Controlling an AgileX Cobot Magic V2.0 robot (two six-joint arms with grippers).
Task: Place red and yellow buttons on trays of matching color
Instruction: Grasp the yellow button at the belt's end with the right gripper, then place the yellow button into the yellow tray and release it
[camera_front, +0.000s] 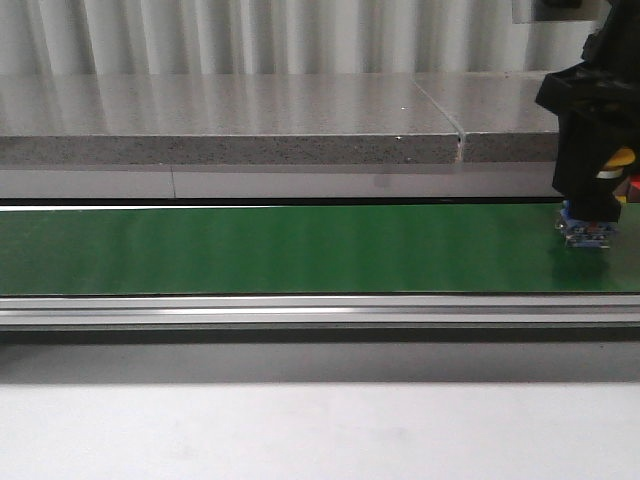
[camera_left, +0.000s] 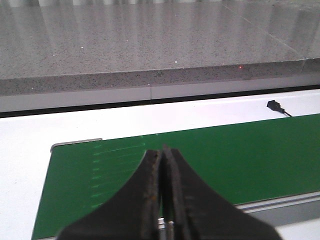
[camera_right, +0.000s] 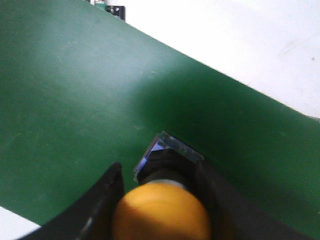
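Fingers of the right gripper (camera_right: 160, 200) clamp a yellow button (camera_right: 161, 212), its blue base (camera_front: 586, 232) just above the green belt (camera_front: 280, 248) at its right end. Left gripper (camera_left: 162, 200) hangs pressed shut, empty, over the belt's other end.

A plain green belt (camera_front: 300, 248) is seen, edged by a silver rail (camera_front: 300, 310). Behind the belt, a speckled grey ledge (camera_front: 230, 120) is shown. A yellow button (camera_right: 161, 212) on a blue base (camera_right: 167, 147) is framed by black fingers (camera_right: 100, 205).
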